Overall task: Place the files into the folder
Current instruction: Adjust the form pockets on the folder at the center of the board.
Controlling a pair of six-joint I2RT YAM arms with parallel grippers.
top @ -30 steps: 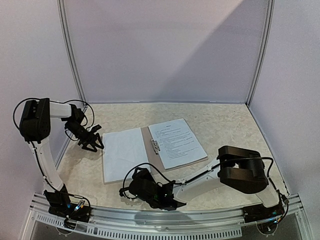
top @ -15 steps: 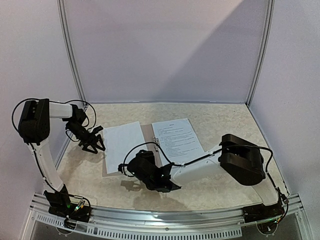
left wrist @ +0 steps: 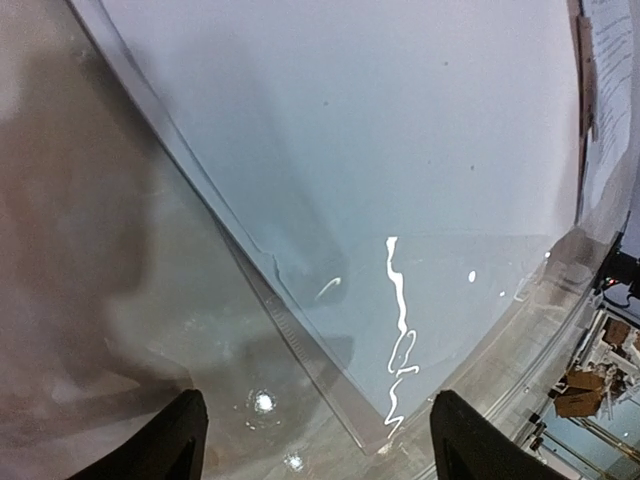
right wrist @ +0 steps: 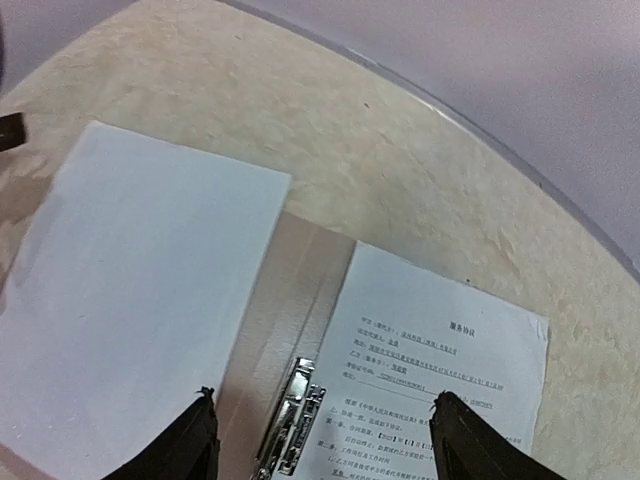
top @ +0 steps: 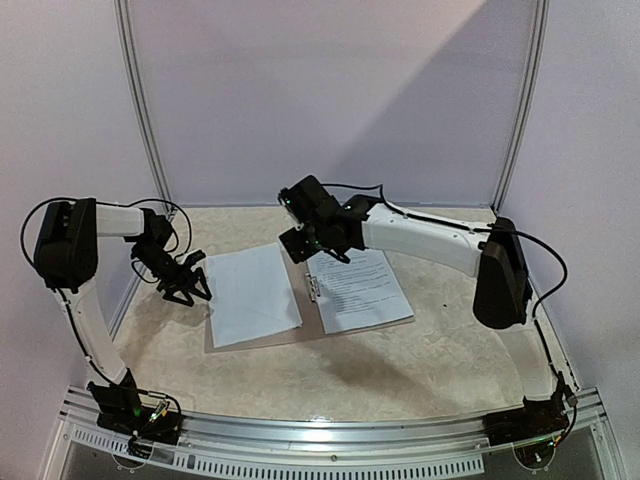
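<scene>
Left gripper (left wrist: 318,445) and right gripper (right wrist: 322,440) are spread wide, empty; the blank white paper sheet (top: 252,295) could be shoved off the tan card folder (right wrist: 300,275) by a low approach.

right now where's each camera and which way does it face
Top: above, behind the arms, looking down at the table; both arms show.
Left wrist: low over the blank sheet's corner; left hand's tips show.
Right wrist: above the folder's clip, looking down; right hand's tips show.
Both wrists share the blank sheet.
</scene>
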